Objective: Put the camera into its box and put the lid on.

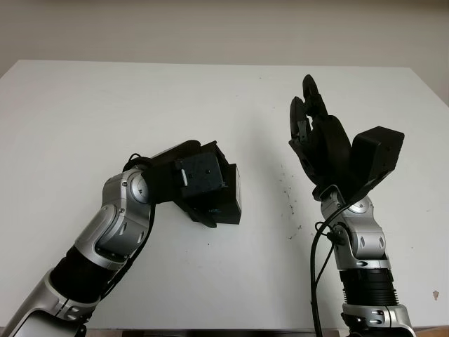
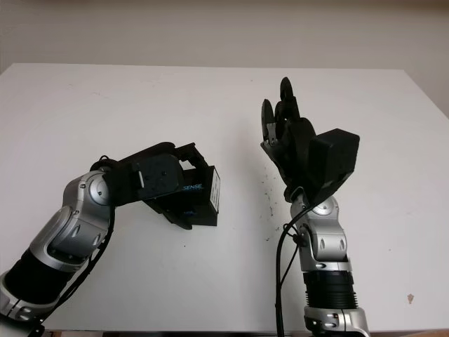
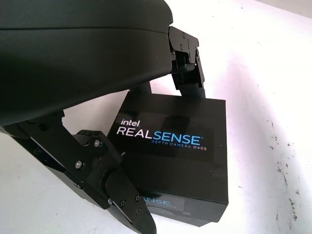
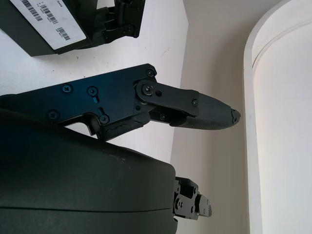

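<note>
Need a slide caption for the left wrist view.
Left hand grasps the lidded black RealSense camera box on the white table.

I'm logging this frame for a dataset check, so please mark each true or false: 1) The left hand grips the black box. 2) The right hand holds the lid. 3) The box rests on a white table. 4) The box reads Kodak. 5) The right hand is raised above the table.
1) True: the left hand has fingers on both sides of the black box.
2) False: the right hand is open and holds nothing.
3) True: it sits on the white table.
4) False: it reads Intel RealSense.
5) True.
</note>
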Available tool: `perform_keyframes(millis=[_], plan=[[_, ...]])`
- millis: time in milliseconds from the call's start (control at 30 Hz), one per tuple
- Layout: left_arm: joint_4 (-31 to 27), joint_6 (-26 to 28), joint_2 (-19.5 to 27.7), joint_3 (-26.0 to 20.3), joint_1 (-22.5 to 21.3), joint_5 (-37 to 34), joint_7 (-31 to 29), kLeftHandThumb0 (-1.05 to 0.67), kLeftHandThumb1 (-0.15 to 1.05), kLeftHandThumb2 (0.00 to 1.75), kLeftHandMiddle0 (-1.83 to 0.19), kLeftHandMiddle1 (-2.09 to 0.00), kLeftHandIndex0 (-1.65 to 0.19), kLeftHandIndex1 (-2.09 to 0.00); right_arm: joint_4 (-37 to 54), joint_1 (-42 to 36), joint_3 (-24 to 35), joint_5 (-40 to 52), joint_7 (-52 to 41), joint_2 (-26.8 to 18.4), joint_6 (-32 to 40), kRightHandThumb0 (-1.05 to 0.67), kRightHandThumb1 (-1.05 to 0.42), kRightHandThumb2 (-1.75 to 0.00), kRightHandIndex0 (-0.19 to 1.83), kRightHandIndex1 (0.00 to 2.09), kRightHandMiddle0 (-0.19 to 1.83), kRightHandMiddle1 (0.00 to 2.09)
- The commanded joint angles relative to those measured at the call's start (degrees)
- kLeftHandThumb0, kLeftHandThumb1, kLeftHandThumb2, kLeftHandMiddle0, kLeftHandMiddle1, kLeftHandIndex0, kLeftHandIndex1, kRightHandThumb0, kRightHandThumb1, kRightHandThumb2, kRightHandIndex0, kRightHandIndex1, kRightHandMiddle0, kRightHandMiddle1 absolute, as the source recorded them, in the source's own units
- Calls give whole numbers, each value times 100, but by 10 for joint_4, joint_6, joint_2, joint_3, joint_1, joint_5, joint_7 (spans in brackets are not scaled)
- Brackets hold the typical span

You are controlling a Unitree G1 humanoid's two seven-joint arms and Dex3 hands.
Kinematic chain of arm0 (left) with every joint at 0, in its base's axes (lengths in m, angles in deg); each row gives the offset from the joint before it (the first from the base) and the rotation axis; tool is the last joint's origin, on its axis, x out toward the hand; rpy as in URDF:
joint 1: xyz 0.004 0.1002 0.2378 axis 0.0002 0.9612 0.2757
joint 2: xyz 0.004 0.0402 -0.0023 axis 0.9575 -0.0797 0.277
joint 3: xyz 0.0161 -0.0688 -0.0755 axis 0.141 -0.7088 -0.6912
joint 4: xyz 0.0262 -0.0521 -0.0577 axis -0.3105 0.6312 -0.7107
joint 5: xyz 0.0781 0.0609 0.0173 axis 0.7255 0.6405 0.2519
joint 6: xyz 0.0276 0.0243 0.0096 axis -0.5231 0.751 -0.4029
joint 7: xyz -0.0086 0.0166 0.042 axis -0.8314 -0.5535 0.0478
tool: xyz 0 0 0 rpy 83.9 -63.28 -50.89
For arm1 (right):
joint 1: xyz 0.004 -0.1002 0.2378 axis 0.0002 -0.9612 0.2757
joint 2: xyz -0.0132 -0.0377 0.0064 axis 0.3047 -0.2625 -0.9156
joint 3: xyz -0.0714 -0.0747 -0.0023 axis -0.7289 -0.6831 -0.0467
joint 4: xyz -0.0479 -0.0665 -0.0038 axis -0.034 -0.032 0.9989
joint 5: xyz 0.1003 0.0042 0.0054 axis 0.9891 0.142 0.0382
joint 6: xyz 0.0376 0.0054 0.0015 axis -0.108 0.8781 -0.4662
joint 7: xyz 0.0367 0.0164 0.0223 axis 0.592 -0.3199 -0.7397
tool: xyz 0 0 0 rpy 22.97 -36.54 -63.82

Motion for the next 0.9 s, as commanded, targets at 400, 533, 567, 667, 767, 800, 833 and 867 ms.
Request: perform_keyframes(millis=[400,533,567,667,767,800,833,867], plan=[[-6,-40,0,23,-25,30,-22,-16,93,5,-16,-192,-30,-149,-16,3,6,8,-2,15,-25,-69,-105,-53,-19,3,-16,5],[-6,-42,-10,24,-34,32,-30,-13,94,5,-15,-188,-28,-151,-15,2,6,9,-1,18,-23,-70,-105,-52,-19,3,-17,4],[-5,-45,-13,22,-34,29,-30,-13,93,5,-15,-184,-28,-152,-14,2,5,10,-3,17,-22,-70,-105,-53,-19,2,-18,4],[-3,-50,-19,18,-33,23,-27,-13,93,5,-20,-175,-30,-151,-9,0,4,10,-3,17,-14,-68,-105,-55,-19,0,-19,2],[-3,-49,-22,21,-34,26,-28,-14,93,5,-23,-173,-31,-149,-4,-2,2,7,-4,14,-9,-68,-105,-56,-19,0,-19,0],[-2,-48,-23,22,-35,27,-28,-15,93,5,-24,-173,-32,-146,-3,-3,2,7,-4,14,-9,-68,-105,-57,-19,0,-19,0],[-2,-47,-24,23,-34,28,-28,-15,93,5,-24,-173,-33,-145,-2,-4,2,7,-4,14,-8,-68,-105,-57,-19,0,-19,0],[0,-48,-25,24,-33,29,-26,-15,93,5,-24,-173,-33,-144,-2,-4,3,8,-5,13,-6,-68,-105,-56,-19,0,-19,0]])
